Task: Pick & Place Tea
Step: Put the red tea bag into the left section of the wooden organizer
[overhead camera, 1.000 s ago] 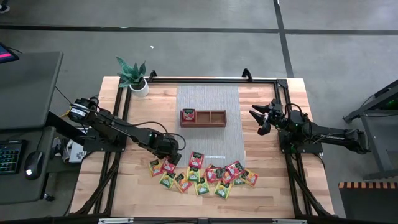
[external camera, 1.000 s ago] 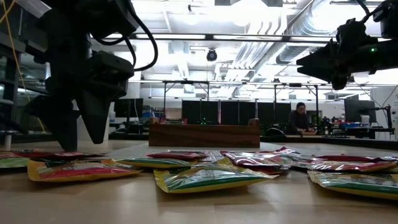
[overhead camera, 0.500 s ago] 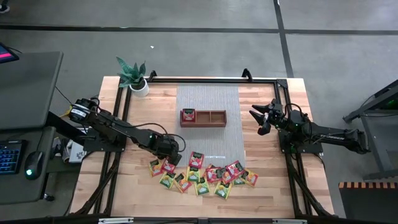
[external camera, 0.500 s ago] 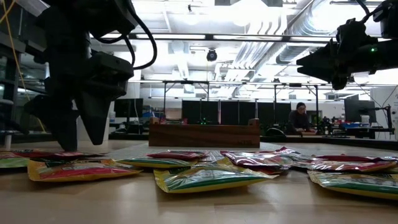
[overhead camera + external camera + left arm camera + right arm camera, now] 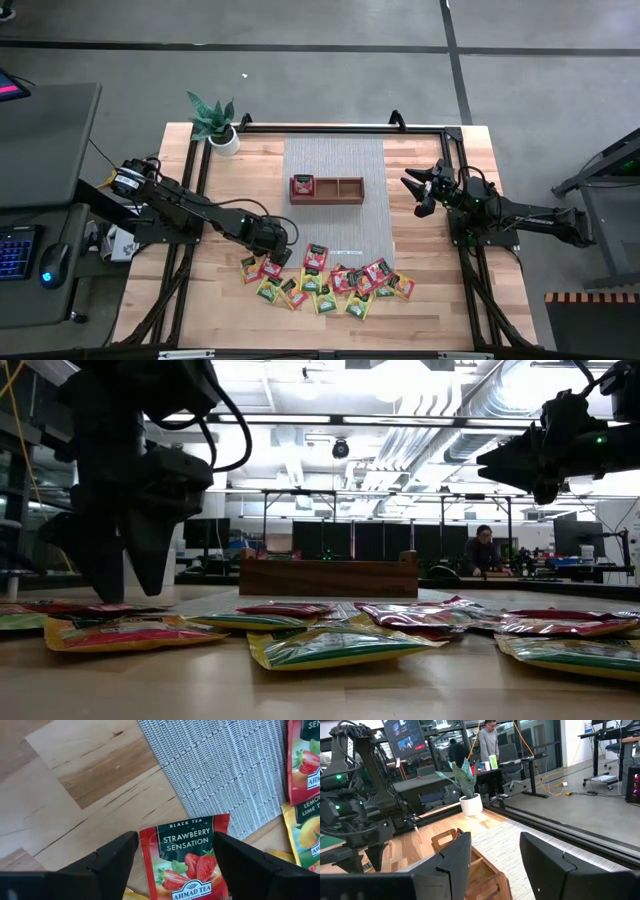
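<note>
Your left gripper point(image 5: 172, 852) stands spread, one dark finger on either side of a flat square red tea-bag packet printed "Strawberry Sensation" point(image 5: 187, 857). The packet lies flat on the pale wooden table point(image 5: 85, 785), straight below the jaws; whether the fingers touch it yet you cannot tell. Its printed top edge points away from the wrist, toward the corner of the grey woven mat point(image 5: 225, 765) just beyond it.

In the high view, take the brown three-compartment wooden tray point(image 5: 327, 189) as your landmark. The left gripper point(image 5: 270, 240) sits nearer the front table edge than the tray and to its left, at the left end of the scattered red, yellow and green packets point(image 5: 330, 280). That heap lies wholly in front of the tray, well apart from it. One red packet point(image 5: 302, 185) already rests in the tray's left compartment.

Your right gripper point(image 5: 422, 190) hangs to the tray's right, raised, fingers apart, holding nothing.

Judgement: the left arm is much the nearer. The pick turns on a straight closing across the packet, then a carry back and rightward to the tray.
</note>
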Robot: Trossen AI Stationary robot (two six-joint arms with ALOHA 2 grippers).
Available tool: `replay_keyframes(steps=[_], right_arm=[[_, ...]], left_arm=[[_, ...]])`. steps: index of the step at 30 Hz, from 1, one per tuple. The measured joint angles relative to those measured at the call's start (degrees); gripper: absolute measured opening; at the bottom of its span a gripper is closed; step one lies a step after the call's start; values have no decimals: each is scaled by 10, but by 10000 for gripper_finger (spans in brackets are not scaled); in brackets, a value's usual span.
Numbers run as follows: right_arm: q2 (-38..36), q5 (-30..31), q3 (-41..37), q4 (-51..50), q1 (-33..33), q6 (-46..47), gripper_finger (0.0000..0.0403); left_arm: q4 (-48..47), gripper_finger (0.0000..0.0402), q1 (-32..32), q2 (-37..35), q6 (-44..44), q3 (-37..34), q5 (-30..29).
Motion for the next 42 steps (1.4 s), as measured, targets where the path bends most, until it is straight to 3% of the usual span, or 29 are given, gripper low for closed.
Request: replay_keyframes(steps=[14,25,42], right_arm=[[0,0,0,0,0,0,165],[0,0,0,0,0,0,165],[0,0,0,0,0,0,165]], left_arm=[[-13,149,0,4,11,0,-8],[-13,8,0,9,11,0,-24],[-56,0,-1,-31,43,4,-62]])
